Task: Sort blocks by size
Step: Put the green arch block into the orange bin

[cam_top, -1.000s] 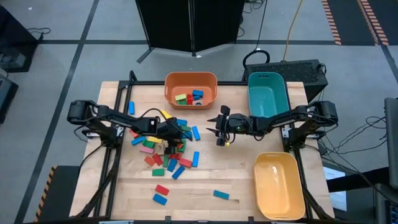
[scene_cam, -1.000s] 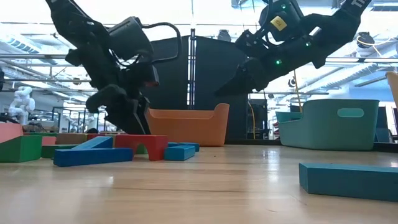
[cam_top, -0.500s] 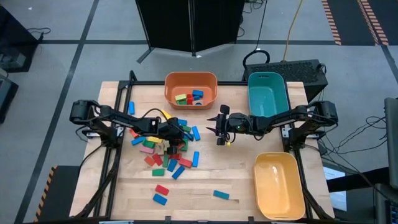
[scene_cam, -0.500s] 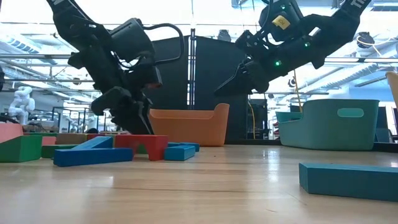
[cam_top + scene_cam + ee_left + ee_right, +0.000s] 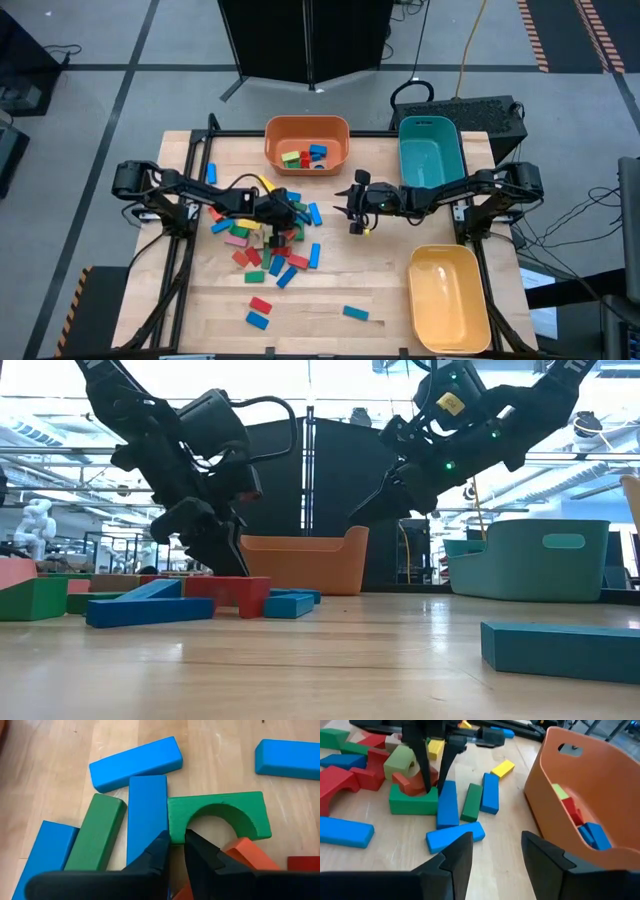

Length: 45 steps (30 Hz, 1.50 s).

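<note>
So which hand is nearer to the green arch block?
Left. The left hand sits right at the green arch block, fingers at its leg. The right hand hangs apart, over bare table.

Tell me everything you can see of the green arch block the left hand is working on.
The green arch block is a painted, wood-like rectangular piece with a half-round cutout, lying flat on the table at the pile's edge. Its end butts against a long blue block; an orange-red block lies at the cutout side. The left hand has its fingers nearly shut over the corner where arch and blue block meet. Whether they actually grip it I cannot tell.
</note>
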Available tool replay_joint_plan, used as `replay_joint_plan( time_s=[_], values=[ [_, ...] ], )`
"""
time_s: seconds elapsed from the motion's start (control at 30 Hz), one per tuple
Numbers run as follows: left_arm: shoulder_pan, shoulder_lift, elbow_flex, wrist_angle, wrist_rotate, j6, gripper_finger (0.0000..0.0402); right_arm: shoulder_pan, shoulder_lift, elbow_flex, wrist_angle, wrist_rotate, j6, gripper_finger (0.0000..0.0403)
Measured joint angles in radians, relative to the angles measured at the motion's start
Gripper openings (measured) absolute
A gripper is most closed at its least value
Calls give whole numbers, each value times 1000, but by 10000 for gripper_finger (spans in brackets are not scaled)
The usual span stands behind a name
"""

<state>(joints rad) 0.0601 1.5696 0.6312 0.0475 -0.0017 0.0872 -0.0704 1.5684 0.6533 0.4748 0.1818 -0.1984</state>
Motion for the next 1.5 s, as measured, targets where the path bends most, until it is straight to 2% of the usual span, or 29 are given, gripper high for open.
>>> replay_joint_plan(
  time_s=[0.3, 0.6, 0.93, 1.3, 1.5],
  values=[
    [29, -3, 24, -11, 7, 3, 49, 0, 0, 0, -1, 0, 3, 157],
    [72, -85, 37, -14, 24, 52, 49, -8, 0, 0, 4, 0, -24, 157],
    [256, -215, 38, 4, 24, 77, 49, -28, 0, 0, 89, -2, -97, 157],
    [472, -208, 39, 169, 24, 51, 49, -53, 0, 0, 99, -5, -114, 157],
    [550, -209, 63, 180, 7, 50, 49, -53, 0, 0, 108, -5, -102, 157]
  ],
)
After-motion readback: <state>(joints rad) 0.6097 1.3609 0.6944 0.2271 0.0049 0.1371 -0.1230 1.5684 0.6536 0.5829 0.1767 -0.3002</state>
